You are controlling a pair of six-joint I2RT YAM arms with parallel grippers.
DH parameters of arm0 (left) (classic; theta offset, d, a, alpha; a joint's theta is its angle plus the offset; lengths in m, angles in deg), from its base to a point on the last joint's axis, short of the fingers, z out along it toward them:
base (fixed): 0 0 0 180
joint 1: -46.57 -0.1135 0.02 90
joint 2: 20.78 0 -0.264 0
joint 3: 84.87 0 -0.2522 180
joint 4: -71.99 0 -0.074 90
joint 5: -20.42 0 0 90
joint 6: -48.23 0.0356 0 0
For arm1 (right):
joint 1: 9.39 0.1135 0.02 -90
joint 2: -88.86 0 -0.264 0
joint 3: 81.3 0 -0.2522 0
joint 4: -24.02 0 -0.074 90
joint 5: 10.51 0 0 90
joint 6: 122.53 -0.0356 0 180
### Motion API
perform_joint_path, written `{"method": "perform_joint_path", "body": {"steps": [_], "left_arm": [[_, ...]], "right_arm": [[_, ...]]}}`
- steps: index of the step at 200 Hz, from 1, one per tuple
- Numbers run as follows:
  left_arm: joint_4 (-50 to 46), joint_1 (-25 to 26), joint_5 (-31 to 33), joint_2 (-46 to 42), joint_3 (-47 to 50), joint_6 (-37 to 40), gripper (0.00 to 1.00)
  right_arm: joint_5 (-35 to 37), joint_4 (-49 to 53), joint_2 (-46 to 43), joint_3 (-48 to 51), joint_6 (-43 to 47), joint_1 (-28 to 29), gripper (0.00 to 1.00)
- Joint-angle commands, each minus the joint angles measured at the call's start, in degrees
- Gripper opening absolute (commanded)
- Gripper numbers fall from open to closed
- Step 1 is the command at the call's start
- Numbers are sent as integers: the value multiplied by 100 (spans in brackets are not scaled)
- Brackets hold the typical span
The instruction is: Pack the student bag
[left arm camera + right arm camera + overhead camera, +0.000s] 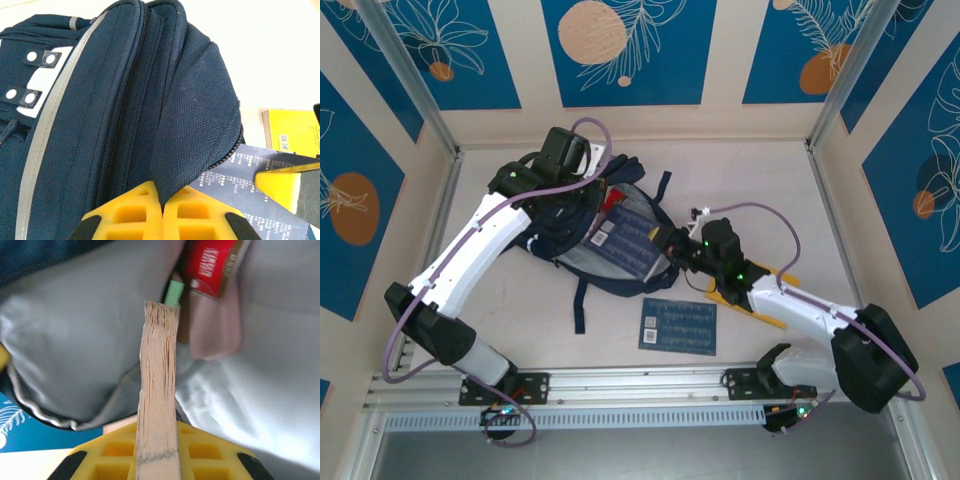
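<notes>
Student bag (570,225) packing is, as I judge it, at the point of feeding a book through the mouth, and both pincers are busy with it. The left pincer (162,212) is pressed together on a fold of the navy flap (195,130) at the bag's open edge, holding it up. The right pincer (157,460) is clamped on a thin blue book (630,238), seen edge-on from the wrist, with its far end already over the pale grey lining (75,330).

Just past the book's tip sit a red packet (210,265) and a small green item (175,290), already inside. The bag lies open near the middle of the surface (770,190), nearer the left arm. A second blue book (678,327) lies flat just in front of it, and a yellow book (292,132) lies beside it under the right arm.

Risks from here:
- The fabric could slip from the left pincer, since only a small fold is pinched. The flap would then drop onto the book and close the mouth.
- The book's leading end could butt against the red packet or snag the zip edge, and bend.
- Pushing could slide the whole bag, because nothing pins it down.
</notes>
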Motion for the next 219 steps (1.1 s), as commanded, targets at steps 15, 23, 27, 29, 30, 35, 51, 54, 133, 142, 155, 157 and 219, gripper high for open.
{"method": "perform_joint_path", "body": {"steps": [15,23,27,29,30,35,51,54,133,142,155,157,219], "left_arm": [[458,-73,-188,-354,-104,-147,0],[457,-91,-198,-354,-112,-148,0],[459,-92,-203,-357,-113,-147,0],[454,-95,-202,-359,-113,-146,0],[453,-95,-205,-357,-117,-148,0],[453,-100,-222,-359,-121,-152,0],[483,-120,-251,-380,-138,-166,0],[492,-118,-258,-382,-147,-167,0],[488,-127,-423,-374,-673,-204,0],[497,-130,-455,-359,-705,-224,0],[546,-128,-584,-332,-734,-241,0],[548,-126,-598,-322,-736,-246,0],[616,-129,-719,-17,-790,-319,0]], "right_arm": [[-331,-604,721,-720,-155,-74,0],[-386,-710,887,-847,-227,-92,0],[-394,-765,977,-909,-285,-100,0],[-409,-794,1015,-936,-310,-102,0],[-411,-805,1043,-959,-322,-107,0],[-438,-869,1154,-1036,-385,-115,0],[-502,-983,1484,-1312,-483,-110,0],[-502,-980,1545,-1380,-497,-111,0],[138,717,3288,-3243,-320,5,0],[266,1021,3469,-3481,-256,41,0],[401,1200,3757,-3758,-261,108,0],[409,1191,3797,-3797,-267,119,0],[427,94,5531,-5217,-724,394,33]]}}
